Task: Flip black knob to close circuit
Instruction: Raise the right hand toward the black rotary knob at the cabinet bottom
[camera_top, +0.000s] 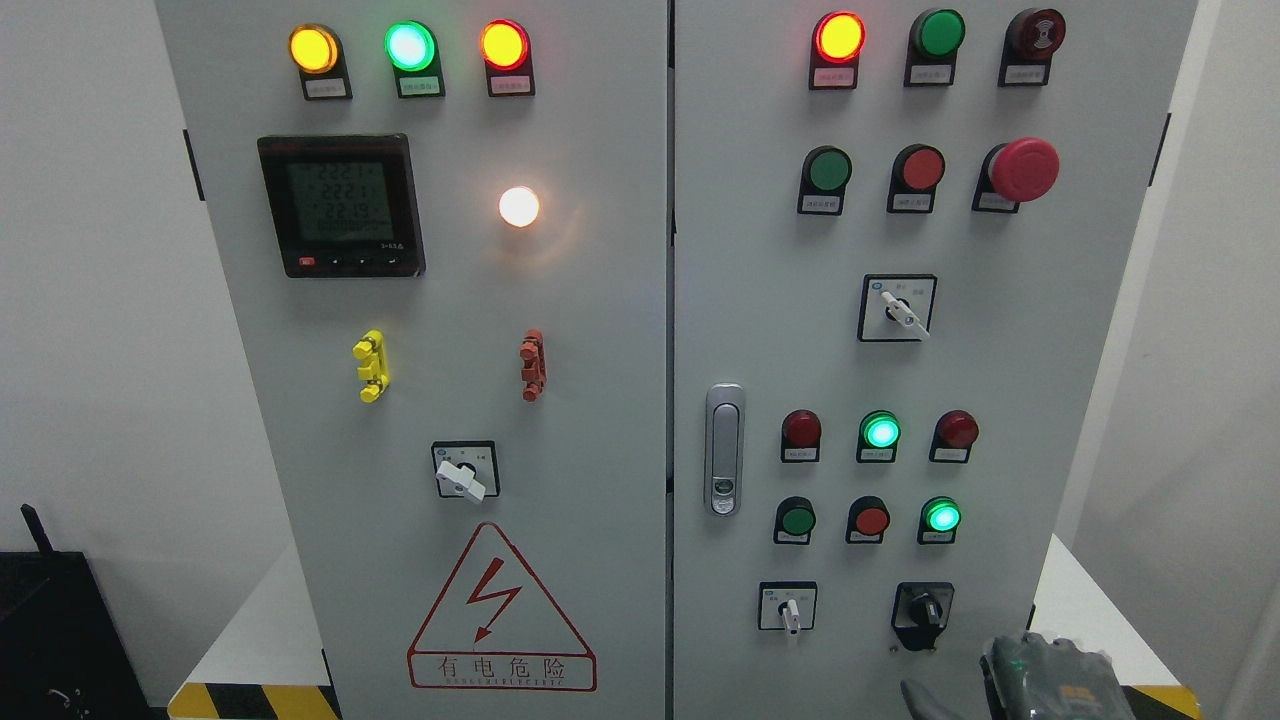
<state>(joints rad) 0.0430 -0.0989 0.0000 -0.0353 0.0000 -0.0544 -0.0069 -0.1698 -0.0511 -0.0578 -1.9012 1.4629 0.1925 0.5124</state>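
At the lower right of the grey cabinet's right door (1050, 350) sits the black knob (924, 610), my landmark for everything else. It is mounted on a black plate, its handle pointing down and slightly left. Just below and to the right of the knob, at the picture's bottom edge, my right gripper (1050, 675) rises into view, near the knob but not touching it. I cannot tell whether its fingers are wide or narrow; only the back of the gripper shows.

Left of the knob on the same row is a small white selector switch (790, 610). Above the knob are two rows of round lamps; the green lamp (941, 516) directly above it is lit, and so is another green lamp (880, 431) one row higher. Further up is a larger white selector (900, 312), and above that a big red mushroom button (1024, 168). Labels under the lamps are too small to read.

Left of the knob, a silver door latch (724, 450) marks the edge of the right door. Across on the left door, a red-bordered warning triangle (500, 610) shows a lightning bolt and the Chinese characters 有电危险. High above it, a digital meter (340, 205) shows three rows of digits, roughly 222. Three lamps in yellow, green and red glow along the top.
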